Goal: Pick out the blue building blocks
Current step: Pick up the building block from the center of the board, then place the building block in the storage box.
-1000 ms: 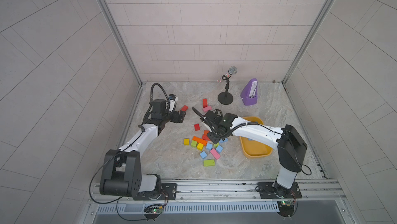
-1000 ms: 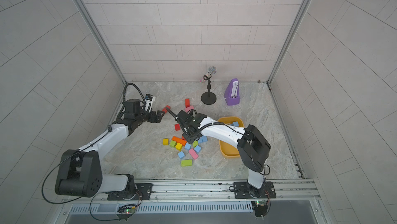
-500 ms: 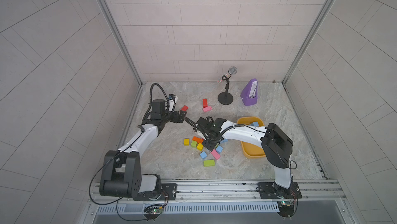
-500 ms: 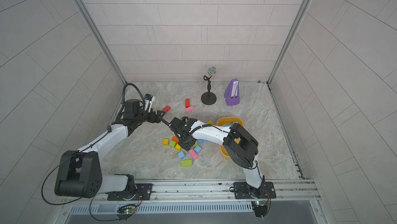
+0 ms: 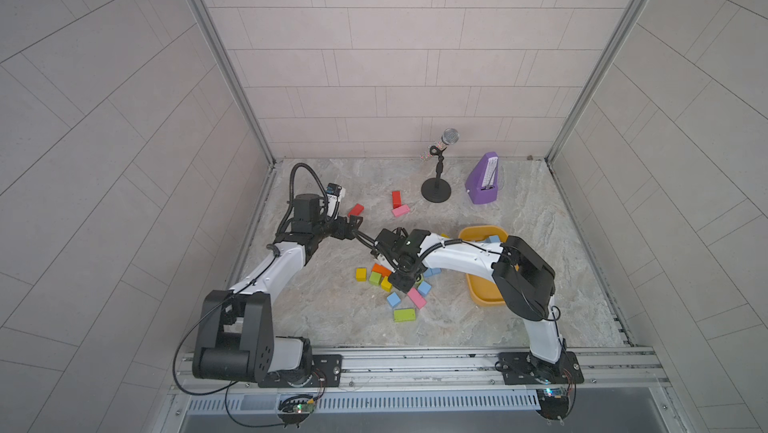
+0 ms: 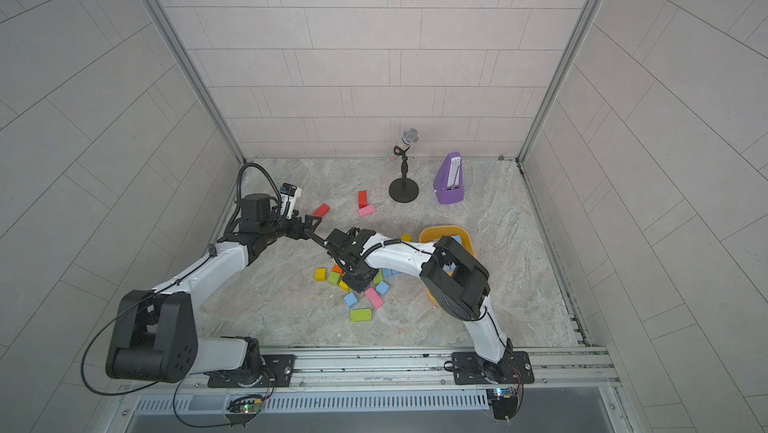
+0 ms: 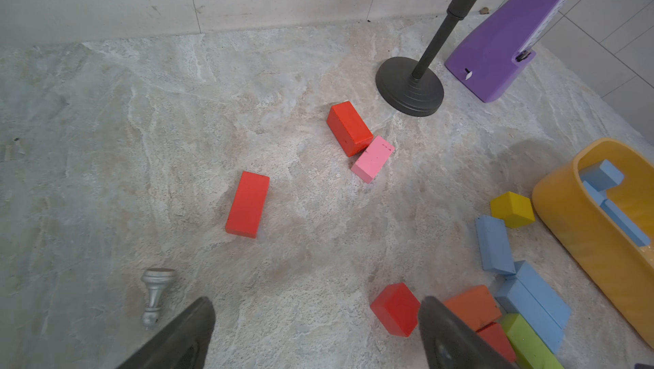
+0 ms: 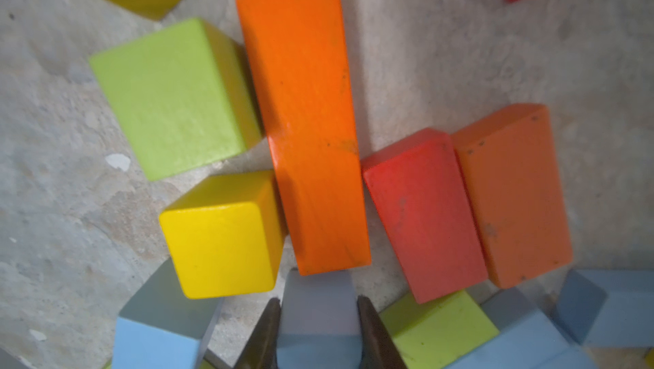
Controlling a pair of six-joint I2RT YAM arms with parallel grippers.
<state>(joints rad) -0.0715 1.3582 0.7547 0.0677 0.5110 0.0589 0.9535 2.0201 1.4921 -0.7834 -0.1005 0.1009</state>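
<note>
While left tool [image 7: 316, 305] hangs open, right tool [image 8: 317, 300] clamped, blue block [image 8: 318, 317] between its jaws

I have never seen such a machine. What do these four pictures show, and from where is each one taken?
Two white-and-black robot arms stand on a metal rail beside a stone-patterned table. Two pictures look down from above; the other two come from cameras on the arms' wrists. On the table lie coloured wooden blocks, a yellow-orange plastic tub with some light blue blocks inside, a microphone on a black stand and a purple metronome. The right end effector grips one light blue block in the pile; the left end effector is open and empty.
</note>
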